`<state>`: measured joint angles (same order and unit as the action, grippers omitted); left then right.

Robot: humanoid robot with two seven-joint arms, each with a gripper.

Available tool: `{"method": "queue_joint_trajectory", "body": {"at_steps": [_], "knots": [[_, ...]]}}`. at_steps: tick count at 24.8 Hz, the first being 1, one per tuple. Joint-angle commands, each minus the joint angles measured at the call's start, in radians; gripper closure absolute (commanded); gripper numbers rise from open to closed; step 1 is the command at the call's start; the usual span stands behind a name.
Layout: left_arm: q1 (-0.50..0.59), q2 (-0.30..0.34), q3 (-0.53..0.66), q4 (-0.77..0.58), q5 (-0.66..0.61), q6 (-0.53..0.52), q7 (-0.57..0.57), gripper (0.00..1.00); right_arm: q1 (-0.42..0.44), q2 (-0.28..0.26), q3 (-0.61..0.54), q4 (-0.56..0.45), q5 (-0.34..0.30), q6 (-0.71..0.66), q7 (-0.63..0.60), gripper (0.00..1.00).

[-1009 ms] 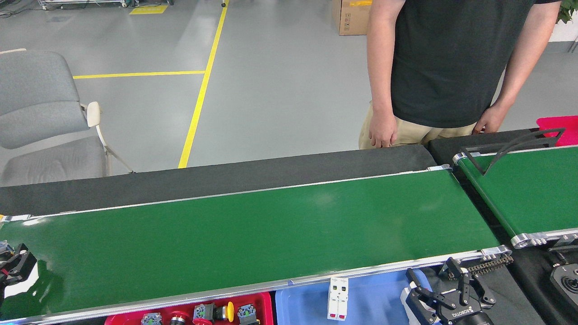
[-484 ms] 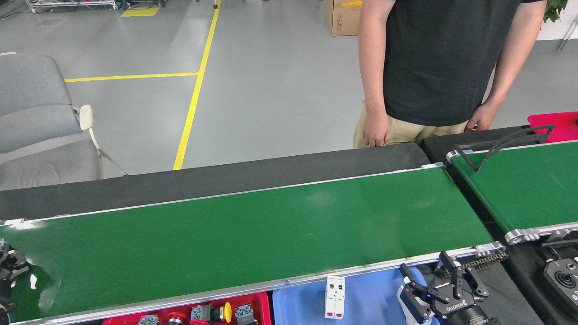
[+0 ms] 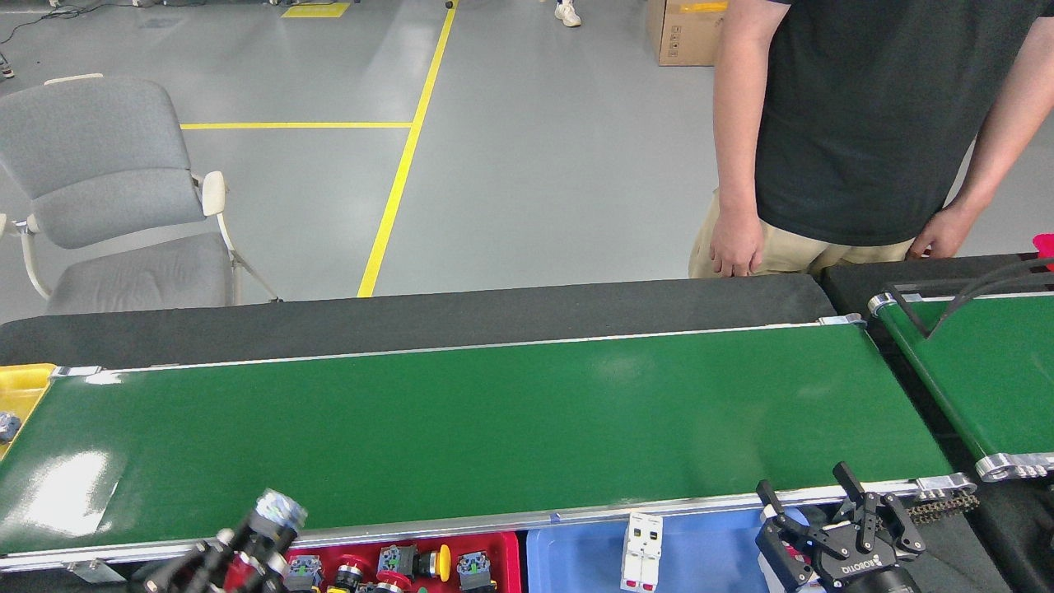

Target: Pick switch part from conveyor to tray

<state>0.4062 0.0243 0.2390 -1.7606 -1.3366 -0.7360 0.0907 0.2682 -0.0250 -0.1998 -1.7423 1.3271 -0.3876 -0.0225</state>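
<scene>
Apparently the left gripper (image 3: 268, 515) is closed on a switch part (image 3: 278, 509) above the red tray (image 3: 502, 552), which holds similar parts; next it must lower and release. The conveyor (image 3: 494, 420) is bare. The right gripper (image 3: 811, 494) stands open beside the blue tray (image 3: 708, 556), which holds one white part (image 3: 642, 550).

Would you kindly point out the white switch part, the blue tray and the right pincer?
White rectangular switch part (image 3: 642, 552): head view, middle of its body.
Blue plastic tray (image 3: 708, 556): head view, bare floor.
Right pincer (image 3: 811, 502): head view, between its open fingertips.
</scene>
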Motion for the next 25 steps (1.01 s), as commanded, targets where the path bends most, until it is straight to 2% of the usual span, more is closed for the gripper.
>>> {"method": "queue_joint_trajectory", "body": {"at_steps": [1,4,6,9,11,13,20,25], "knots": [[-0.001,0.008,0.016,-0.016,0.000,-0.029,0.001,0.00,0.009,0.011,-0.010,-0.019,-0.003,0.007,-0.004,0.00],[-0.033,-0.004,0.131,-0.016,0.001,-0.014,0.001,0.00,0.014,0.020,-0.010,-0.019,0.000,0.082,-0.005,0.00],[-0.055,-0.003,0.210,-0.014,-0.010,0.036,0.000,0.00,0.011,0.043,-0.009,-0.022,0.001,0.110,-0.005,0.00],[-0.050,0.006,0.309,-0.013,-0.059,0.296,0.001,0.00,0.012,0.046,-0.007,-0.026,0.003,0.107,-0.004,0.00],[-0.038,0.014,0.330,-0.007,-0.082,0.377,0.003,0.00,0.016,0.031,-0.004,-0.025,0.003,0.101,-0.005,0.00],[-0.013,0.022,0.338,-0.007,-0.093,0.379,0.003,0.00,0.023,-0.012,0.005,-0.025,0.004,0.061,-0.002,0.00],[0.013,0.048,0.326,-0.003,-0.090,0.371,0.001,0.00,-0.001,-0.007,0.005,-0.026,0.003,0.055,0.007,0.00],[0.011,0.051,0.316,0.000,-0.081,0.296,0.001,0.00,-0.035,-0.004,0.005,-0.026,0.003,0.053,0.029,0.00]]}}
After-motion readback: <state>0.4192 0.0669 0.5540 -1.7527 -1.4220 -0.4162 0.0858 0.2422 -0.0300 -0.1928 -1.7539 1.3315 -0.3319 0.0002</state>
